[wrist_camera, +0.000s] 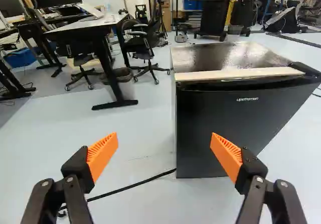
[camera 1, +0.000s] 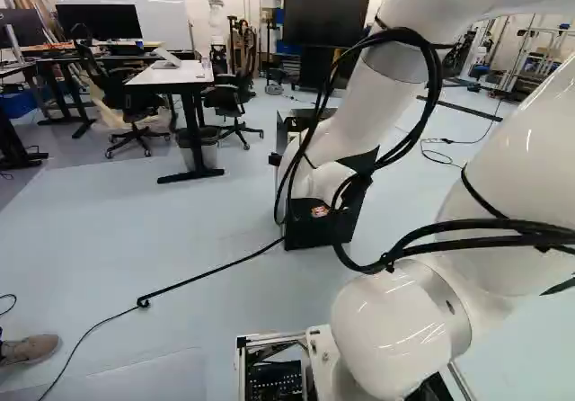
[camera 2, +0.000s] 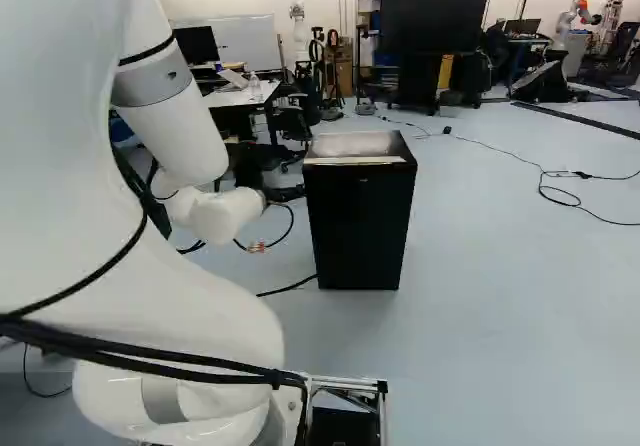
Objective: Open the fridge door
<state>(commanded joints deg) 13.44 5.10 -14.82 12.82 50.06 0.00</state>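
while the black fridge [camera 2: 358,221] stands near the middle of the right base view, the gripper [wrist_camera: 164,141] has its fingers (orange pads and all) spread wide, holding nothing.

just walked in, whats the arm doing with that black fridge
The white arm seems to be lining up to open the fridge, but nothing is being handled right now. Its gripper is open and empty, with the fridge ahead and mostly off to one side, apparently not touching it. The door looks shut.
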